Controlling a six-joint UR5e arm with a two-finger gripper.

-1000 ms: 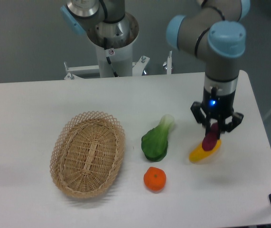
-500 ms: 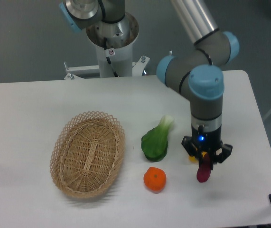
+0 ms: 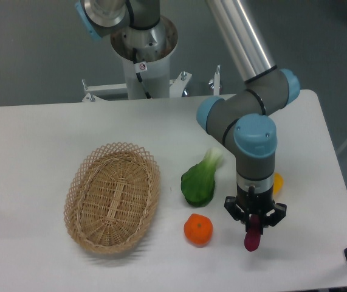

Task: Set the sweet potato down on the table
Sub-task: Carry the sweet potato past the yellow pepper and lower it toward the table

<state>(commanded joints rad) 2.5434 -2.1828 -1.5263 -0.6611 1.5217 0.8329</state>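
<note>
The dark magenta sweet potato (image 3: pixel 251 239) hangs almost upright in my gripper (image 3: pixel 255 224), which is shut on its upper end. Its lower tip is close to the white table (image 3: pixel 39 134) near the front right; I cannot tell whether it touches. The gripper stands just right of the orange (image 3: pixel 197 229).
A yellow-orange pepper-like vegetable (image 3: pixel 277 182) peeks out behind the arm's wrist. A green bok choy (image 3: pixel 200 179) lies left of the arm. An oval wicker basket (image 3: pixel 113 196) sits at the left. The robot base (image 3: pixel 143 48) is at the back edge.
The arm carried the sweet potato from above the yellow vegetable toward the front of the table and lowered it. The yellow vegetable is now mostly hidden behind the wrist.
</note>
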